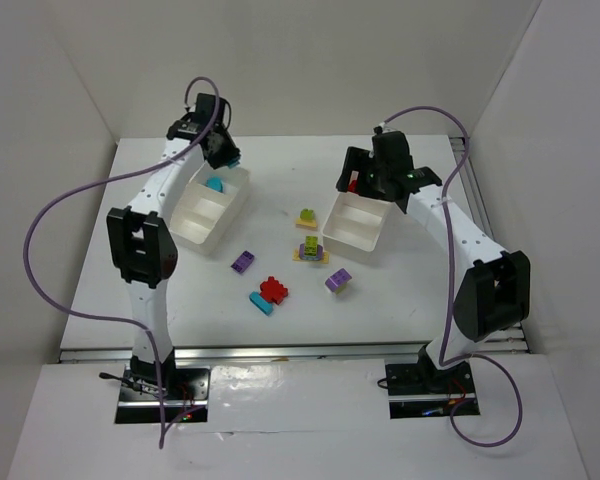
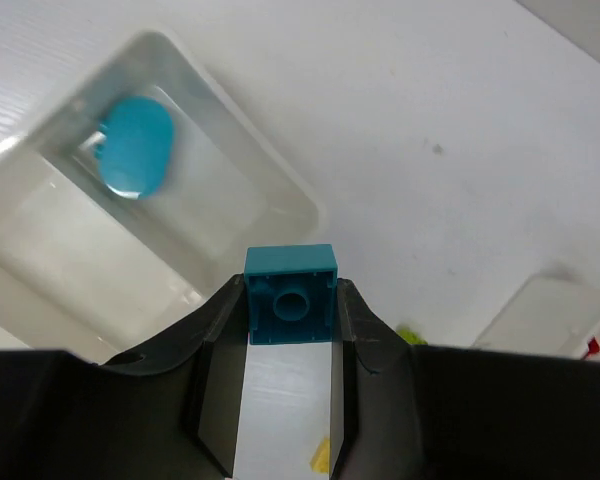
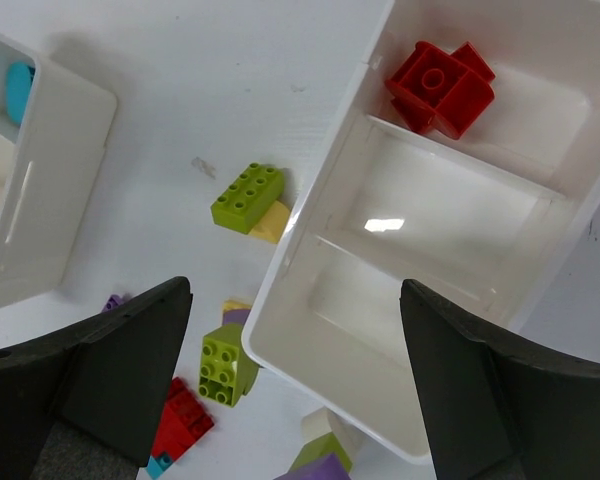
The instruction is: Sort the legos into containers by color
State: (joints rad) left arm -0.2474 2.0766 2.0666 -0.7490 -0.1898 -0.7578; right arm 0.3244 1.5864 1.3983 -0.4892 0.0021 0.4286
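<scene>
Gripping cyan brick [image 2: 291,307] (left fingers [image 2: 220,330])

Loose bricks on table between left tray [image 1: 202,238], right tray [image 1: 355,243]; bricks [image 1: 307,216] possibly touching latter.

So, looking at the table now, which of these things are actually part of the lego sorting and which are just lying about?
Part of the job: the cyan brick in the left fingers; the cyan piece in the left tray; the red bricks in the right tray; loose bricks on the table, such as the lime brick and purple brick.
Just there: the purple cables.
</scene>
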